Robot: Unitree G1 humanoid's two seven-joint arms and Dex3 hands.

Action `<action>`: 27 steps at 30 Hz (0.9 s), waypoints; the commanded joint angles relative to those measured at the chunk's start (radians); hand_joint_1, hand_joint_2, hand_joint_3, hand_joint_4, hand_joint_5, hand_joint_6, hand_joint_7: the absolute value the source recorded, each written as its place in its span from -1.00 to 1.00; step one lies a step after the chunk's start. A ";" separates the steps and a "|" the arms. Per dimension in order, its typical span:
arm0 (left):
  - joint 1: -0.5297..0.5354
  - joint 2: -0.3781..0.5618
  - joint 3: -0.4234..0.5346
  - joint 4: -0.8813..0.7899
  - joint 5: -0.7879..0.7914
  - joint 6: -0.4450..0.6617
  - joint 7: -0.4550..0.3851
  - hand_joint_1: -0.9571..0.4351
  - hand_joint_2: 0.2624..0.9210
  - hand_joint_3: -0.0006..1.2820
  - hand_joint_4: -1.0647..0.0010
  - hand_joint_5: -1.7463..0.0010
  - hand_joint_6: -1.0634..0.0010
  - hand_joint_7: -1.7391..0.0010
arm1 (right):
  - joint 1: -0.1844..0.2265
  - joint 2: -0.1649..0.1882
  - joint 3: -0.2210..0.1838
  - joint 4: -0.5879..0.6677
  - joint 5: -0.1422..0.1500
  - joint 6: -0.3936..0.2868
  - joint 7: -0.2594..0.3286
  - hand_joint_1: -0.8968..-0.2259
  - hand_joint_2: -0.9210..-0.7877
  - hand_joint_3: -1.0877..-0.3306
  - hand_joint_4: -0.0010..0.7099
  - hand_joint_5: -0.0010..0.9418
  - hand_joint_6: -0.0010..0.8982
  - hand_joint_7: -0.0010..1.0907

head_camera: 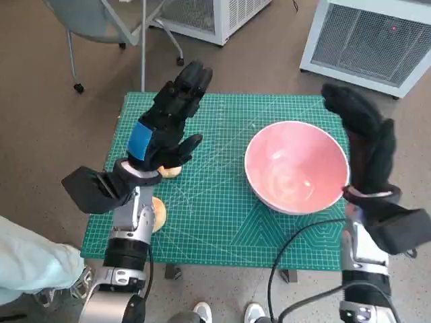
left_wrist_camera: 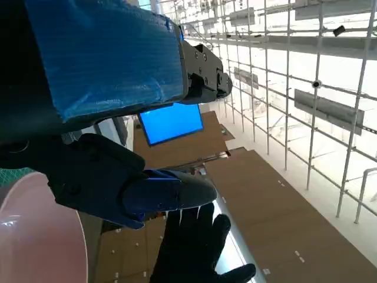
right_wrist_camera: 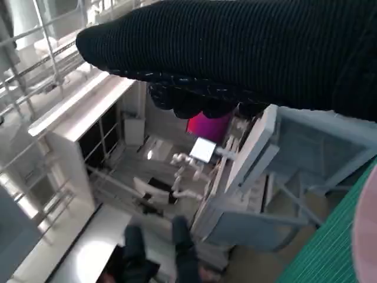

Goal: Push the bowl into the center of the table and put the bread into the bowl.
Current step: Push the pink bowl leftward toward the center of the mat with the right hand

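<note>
The bench is covered by a green cutting mat, and the pink bowl is seen right of its middle, well apart from the bread. The bowl is round, so no long axis is offered; its right rim lies just beside the right robot hand, plainly the nearer one, whose fingers are raised, apart and holding nothing. A leftward push is judged to be called for. The left robot hand is spread and empty above the bread, mostly hidden, so its axis cannot be told.
</note>
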 commanded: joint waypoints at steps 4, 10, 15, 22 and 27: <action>-0.014 0.002 0.004 0.019 0.016 -0.017 0.016 -0.47 1.00 -0.42 0.75 0.99 0.55 0.94 | -0.009 -0.037 -0.068 0.210 -0.015 -0.076 -0.059 -0.32 -1.00 -0.31 -0.58 -1.00 -1.00 -0.14; -0.017 0.001 0.004 0.030 0.019 -0.021 0.021 -0.47 1.00 -0.42 0.75 0.99 0.55 0.94 | -0.048 -0.056 -0.097 0.389 -0.032 -0.121 -0.120 -0.28 -1.00 -0.36 -0.57 -0.99 -1.00 -0.14; -0.021 0.000 0.004 0.039 0.020 -0.025 0.024 -0.46 1.00 -0.42 0.74 0.99 0.54 0.94 | -0.079 -0.057 -0.111 0.513 -0.031 -0.131 -0.159 -0.27 -1.00 -0.38 -0.57 -0.99 -1.00 -0.14; -0.021 -0.002 0.004 0.040 0.026 -0.028 0.028 -0.46 1.00 -0.42 0.74 0.99 0.54 0.94 | -0.118 -0.040 -0.126 0.641 -0.019 -0.100 -0.194 -0.15 -1.00 -0.45 -0.58 -1.00 -0.99 -0.15; -0.018 0.001 0.004 0.037 0.032 -0.030 0.030 -0.46 1.00 -0.42 0.74 0.99 0.54 0.94 | -0.147 -0.017 -0.140 0.701 0.006 -0.049 -0.193 -0.04 -1.00 -0.43 -0.52 -0.98 -0.89 -0.19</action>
